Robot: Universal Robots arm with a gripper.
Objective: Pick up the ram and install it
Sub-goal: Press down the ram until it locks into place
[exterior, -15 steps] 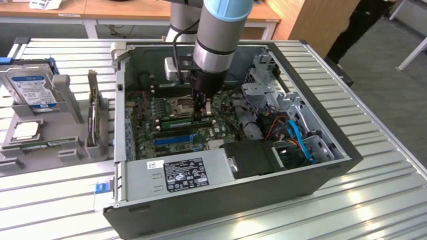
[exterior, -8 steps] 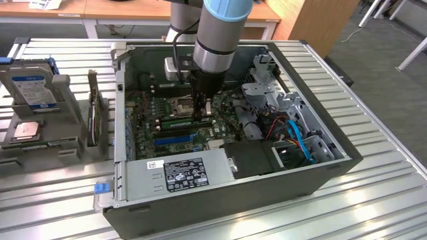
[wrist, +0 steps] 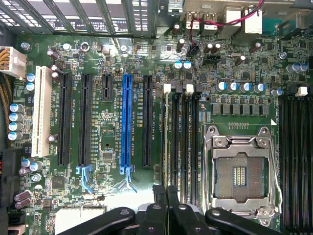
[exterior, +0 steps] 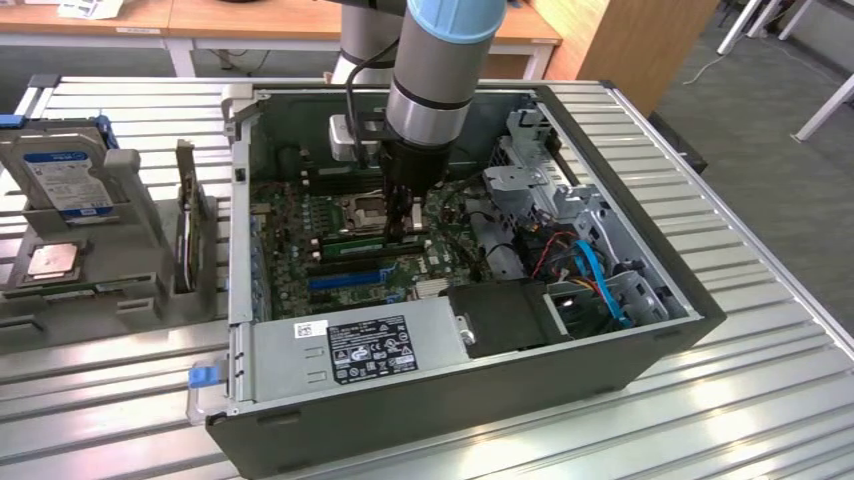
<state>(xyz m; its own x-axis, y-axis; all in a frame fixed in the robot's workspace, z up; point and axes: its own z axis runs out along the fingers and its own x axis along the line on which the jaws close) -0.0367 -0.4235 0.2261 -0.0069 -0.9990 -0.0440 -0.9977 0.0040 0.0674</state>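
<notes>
The gripper (wrist: 166,196), nearest the wrist camera, has its two black fingers (wrist: 159,198) pressed together with no gap between them. In the exterior view the gripper (exterior: 407,228) stands upright inside the open computer case (exterior: 641,350), fingertips down at the motherboard beside the CPU socket (exterior: 363,208). The ram (exterior: 354,240) is a long, narrow green stick standing on edge on the board, running from the fingertips toward 9 o'clock; whether the fingertips touch its near end cannot be determined. In the wrist view the empty CPU socket (wrist: 239,171) lies just beside the memory slots, with a blue expansion slot (wrist: 127,122) and a white slot (wrist: 41,112) farther off. The case rests on a slatted metal table (exterior: 747,400). At 9 o'clock of the case a grey rack holds a hard drive (exterior: 60,175) with a blue-and-white label and an upright expansion card (exterior: 187,225). Wooden desks (exterior: 267,20) stand at 12 o'clock, grey floor (exterior: 761,130) at 2 o'clock. The power supply (exterior: 360,345) carries a black label and a small white one; neither is legible.
</notes>
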